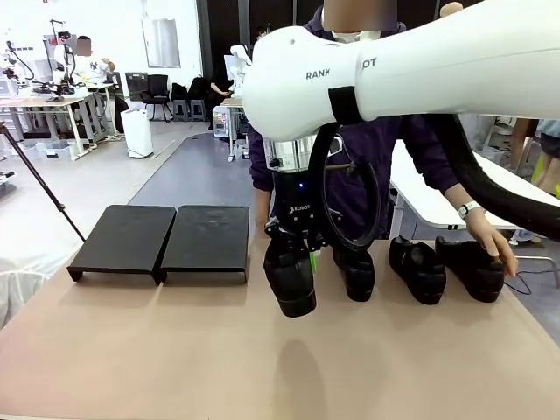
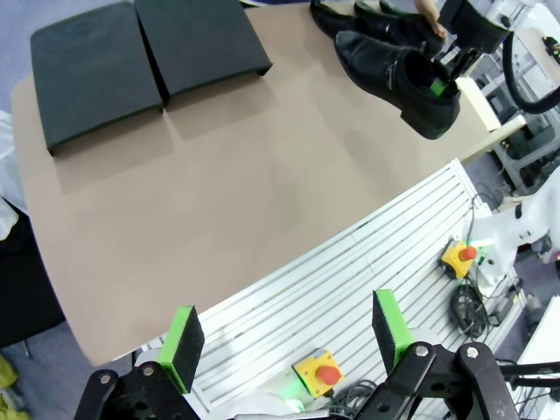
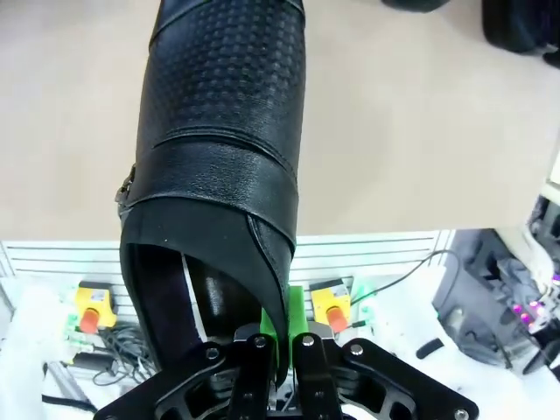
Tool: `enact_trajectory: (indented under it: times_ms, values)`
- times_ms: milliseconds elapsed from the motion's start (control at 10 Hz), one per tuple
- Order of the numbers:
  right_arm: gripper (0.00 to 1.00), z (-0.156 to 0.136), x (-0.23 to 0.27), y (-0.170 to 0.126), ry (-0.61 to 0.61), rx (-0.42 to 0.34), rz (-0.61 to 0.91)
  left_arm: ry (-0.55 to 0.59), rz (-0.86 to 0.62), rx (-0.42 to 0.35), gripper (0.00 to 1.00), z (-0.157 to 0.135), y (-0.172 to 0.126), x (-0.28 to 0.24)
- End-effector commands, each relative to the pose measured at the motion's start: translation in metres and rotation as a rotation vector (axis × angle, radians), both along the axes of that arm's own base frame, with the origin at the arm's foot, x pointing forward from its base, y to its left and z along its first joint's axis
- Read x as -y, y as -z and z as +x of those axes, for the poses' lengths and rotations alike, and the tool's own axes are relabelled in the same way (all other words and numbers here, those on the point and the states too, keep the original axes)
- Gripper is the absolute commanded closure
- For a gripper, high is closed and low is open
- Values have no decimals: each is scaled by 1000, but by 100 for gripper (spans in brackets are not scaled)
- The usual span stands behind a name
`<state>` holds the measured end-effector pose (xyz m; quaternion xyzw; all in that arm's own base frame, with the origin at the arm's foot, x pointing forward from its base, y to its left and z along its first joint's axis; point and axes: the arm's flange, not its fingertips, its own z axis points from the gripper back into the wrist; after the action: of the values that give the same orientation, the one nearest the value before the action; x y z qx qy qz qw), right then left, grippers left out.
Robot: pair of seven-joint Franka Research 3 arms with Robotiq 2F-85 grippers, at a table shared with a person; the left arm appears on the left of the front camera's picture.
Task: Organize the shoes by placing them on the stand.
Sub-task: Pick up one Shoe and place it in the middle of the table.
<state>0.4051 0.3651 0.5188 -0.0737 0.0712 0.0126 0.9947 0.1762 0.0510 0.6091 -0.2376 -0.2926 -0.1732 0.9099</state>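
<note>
**A:** Front view first. Where's the shoe?

**B:** The lifted shoe [image 1: 290,282] hangs at the middle of the frame, clear of the tan surface [image 1: 175,350], with its shadow below it. The right fingers [image 1: 312,262] are clamped on its upper edge. Their arm crosses in from the upper right.

**A:** And the rest?

**B:** The three other shoes [image 1: 418,269] stand in a row on the surface to its right. The person's hand [image 1: 494,247] rests on the rightmost one. The stand [image 1: 206,238] sits at middle left, two black platforms side by side, both tops bare.

**A:** Left wrist view?

**B:** The left fingers [image 2: 182,337] rise from the bottom edge, spread wide with nothing between the green pads. They sit off the edge of the surface, over a white slatted panel [image 2: 367,262]. The stand is at the upper left. The lifted shoe [image 2: 398,74] is at the upper right, well apart from the stand, with a green pad at one end of it.

**A:** Right wrist view?

**B:** The lifted shoe [image 3: 223,131] runs up the middle, toe toward the top edge. The right fingers are pinched shut on the rim of its opening at the bottom centre, and one green pad [image 3: 296,324] shows just outside the leather. Behind it lies the tan surface. Part of another shoe sits in the upper right corner.
</note>
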Motion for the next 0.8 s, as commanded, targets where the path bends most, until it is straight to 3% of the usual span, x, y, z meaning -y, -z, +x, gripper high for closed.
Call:
enact_trajectory:
  times_ms: [0, 100, 300, 400, 700]
  values:
    - [100, 7, 3, -2, -15, 4, 11, 18, -6, 8, 0, -2, -1, 0]
    - [100, 0, 0, 0, 0, 0, 0, 18, -6, 8, 0, -2, -1, 0]
    - [100, -49, -50, 12, 32, 147, -41, 18, -6, 8, 0, -2, -1, 0]
    - [100, -60, -63, 30, 87, 172, -37, 18, -6, 8, 0, -2, -1, 0]
    - [100, -64, -96, 86, 169, 161, -73, 18, -6, 8, 0, -2, -1, 0]
